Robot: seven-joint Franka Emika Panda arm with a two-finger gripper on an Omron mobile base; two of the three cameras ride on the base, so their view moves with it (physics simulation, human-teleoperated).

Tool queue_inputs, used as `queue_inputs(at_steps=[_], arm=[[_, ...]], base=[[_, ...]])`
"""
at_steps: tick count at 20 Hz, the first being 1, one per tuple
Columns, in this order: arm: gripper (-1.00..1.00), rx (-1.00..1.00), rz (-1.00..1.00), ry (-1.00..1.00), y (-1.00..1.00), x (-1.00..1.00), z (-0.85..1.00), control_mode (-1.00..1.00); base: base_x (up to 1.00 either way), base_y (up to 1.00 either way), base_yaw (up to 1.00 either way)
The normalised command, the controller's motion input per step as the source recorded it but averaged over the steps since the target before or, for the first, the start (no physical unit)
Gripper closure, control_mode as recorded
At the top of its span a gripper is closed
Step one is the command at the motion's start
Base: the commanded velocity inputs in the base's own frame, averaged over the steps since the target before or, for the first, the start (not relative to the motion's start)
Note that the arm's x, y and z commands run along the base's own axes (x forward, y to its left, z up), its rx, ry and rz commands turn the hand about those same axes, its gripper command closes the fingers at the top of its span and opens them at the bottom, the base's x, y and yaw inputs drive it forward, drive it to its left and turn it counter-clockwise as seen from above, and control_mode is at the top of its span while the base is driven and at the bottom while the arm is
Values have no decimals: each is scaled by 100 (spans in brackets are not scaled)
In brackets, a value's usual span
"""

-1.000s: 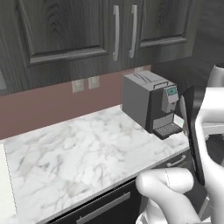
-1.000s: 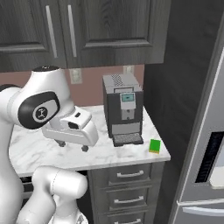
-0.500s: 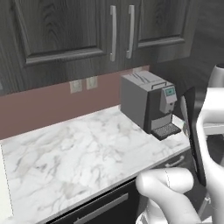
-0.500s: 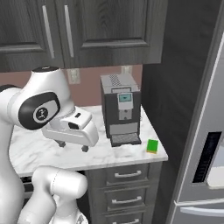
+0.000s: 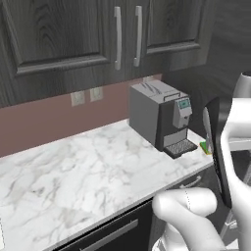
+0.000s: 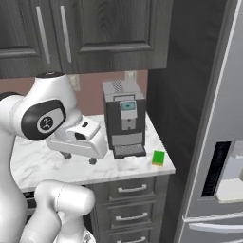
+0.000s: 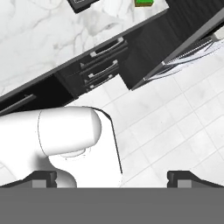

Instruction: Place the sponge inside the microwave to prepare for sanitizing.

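Note:
The sponge [image 6: 158, 158] is a small green block lying flat on the marble counter [image 6: 38, 161], near its right end to the right of the coffee machine [image 6: 124, 118]. It also peeks out as a green corner, the sponge [image 5: 204, 146], past the arm, and as the sponge [image 7: 144, 2] at the top edge of the hand view. My gripper [image 6: 79, 159] hangs in front of the counter, left of the coffee machine and well apart from the sponge. Its fingertips [image 7: 41, 177] stand wide apart, open with nothing between them. The microwave is out of view.
The grey coffee machine [image 5: 162, 120] stands at the counter's right end against the pink back wall. Dark cabinets [image 5: 117, 34] hang above. Drawers [image 6: 128, 199] sit under the counter, and a steel fridge [image 6: 213, 142] stands to the right beyond a dark panel. The floor is white tile [image 7: 175, 109].
Both base views have shifted, so the coffee machine and sponge sit further left in the picture; the camera has moved. The arm keeps its pose and the gripper stays open.

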Motion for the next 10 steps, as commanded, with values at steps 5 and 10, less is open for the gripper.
queue_inputs(at_steps=[5, 10], arm=[[-100, 0, 0, 0, 0, 0, 0, 100], [-100, 0, 0, 0, 0, 0, 0, 100]], base=[[4, 0, -26], [5, 0, -28]])
